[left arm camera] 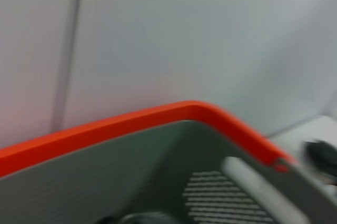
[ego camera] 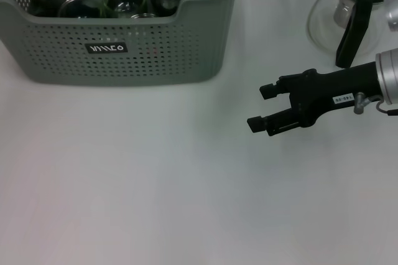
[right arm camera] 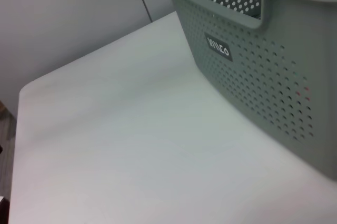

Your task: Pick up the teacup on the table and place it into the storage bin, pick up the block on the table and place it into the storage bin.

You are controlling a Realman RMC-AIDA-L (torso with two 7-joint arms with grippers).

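The large grey-green perforated plastic storage bin [ego camera: 124, 47] sits at eleven o'clock on the white surface [ego camera: 155, 184], top cut off, holding dark, indistinct glassware. At three o'clock, the right gripper [ego camera: 263, 108] hovers, fingers apart, empty. A glass teapot [ego camera: 351, 13] stands at one o'clock.

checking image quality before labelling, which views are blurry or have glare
Left wrist view: motion-blurred, orange-edged rim smeared. Head view: sharp, glare on the clear glass teapot, open right gripper crisp. Right wrist view: clear, perforated grey-green plastic storage bin readable.
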